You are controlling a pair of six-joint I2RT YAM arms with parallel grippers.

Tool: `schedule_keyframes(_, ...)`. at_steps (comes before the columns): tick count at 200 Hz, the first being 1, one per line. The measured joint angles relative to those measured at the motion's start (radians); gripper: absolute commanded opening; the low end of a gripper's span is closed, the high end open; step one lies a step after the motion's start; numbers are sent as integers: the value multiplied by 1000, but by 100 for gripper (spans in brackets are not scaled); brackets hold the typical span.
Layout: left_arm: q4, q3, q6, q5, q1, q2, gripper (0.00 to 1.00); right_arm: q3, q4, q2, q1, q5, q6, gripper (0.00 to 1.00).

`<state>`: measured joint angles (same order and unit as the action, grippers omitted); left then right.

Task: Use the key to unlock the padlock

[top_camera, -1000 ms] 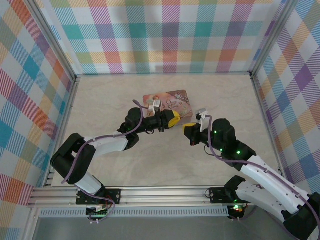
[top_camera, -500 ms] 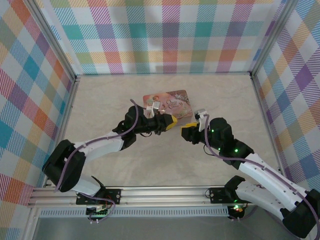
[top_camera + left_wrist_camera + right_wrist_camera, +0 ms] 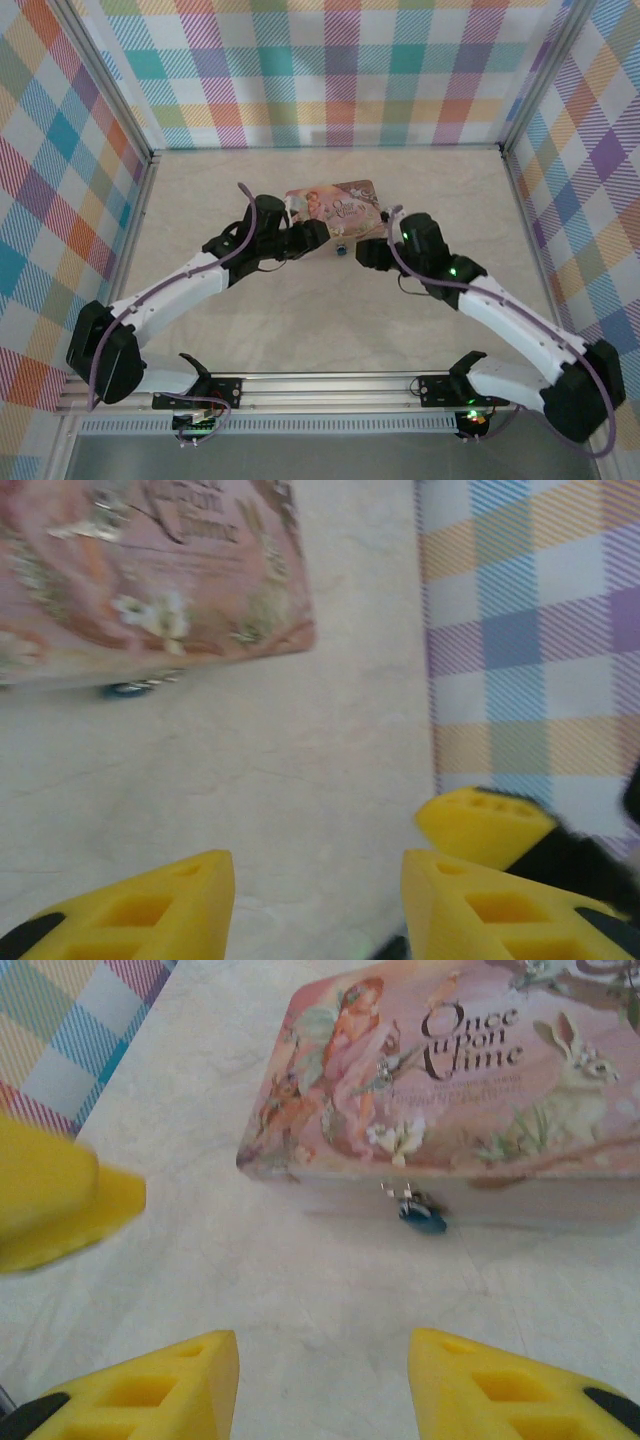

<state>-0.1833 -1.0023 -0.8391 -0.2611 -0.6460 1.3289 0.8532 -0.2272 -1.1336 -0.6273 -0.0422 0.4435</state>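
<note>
Starting at the left: the left tool [image 3: 315, 900] is seen spread wide with nothing between its pads, well above the bare table [image 3: 300, 320] and just short of the pink tin [image 3: 335, 203]. From there the padlock [image 3: 425, 1218] is placed ahead and off to one side, near but not touched.

In the middle, the padlock is found at the tin's front wall, down at table level. It's tiny and dark with a bluish spot. It is judged to be light, hard, slippery metal that's likely to swing on the hasp, so it would best be pinched across its flat body, not the shackle. A silvery bit is seen just above it – whether that's the key cannot be told.

To the right, the right tool [image 3: 320, 1380] is also held wide and empty – the padlock is lined up ahead of its gap, a little to the right, apart from it.
</note>
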Motion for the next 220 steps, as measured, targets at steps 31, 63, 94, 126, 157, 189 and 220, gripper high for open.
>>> schedule_keyframes(31,-103,39,23,99,1,-50,67,182,-43,-216,0,9,10,50)
schedule_keyframes(63,-140,147,10,174,12,-159,91,373,-119,-436,0,29,5,49)
schedule_keyframes(94,-151,239,-24,238,47,-285,99,559,-214,-613,0,63,-26,47)
schedule_keyframes(126,-161,283,-39,282,61,-364,100,727,-301,-757,1,91,-55,44)
schedule_keyframes(157,-175,283,-38,285,79,-370,99,869,-394,-869,1,114,-76,42)
schedule_keyframes(189,-179,292,-39,284,89,-370,99,953,-463,-935,1,137,-96,38)
schedule_keyframes(220,-179,307,-39,277,100,-370,98,1002,-509,-972,1,147,-111,37)
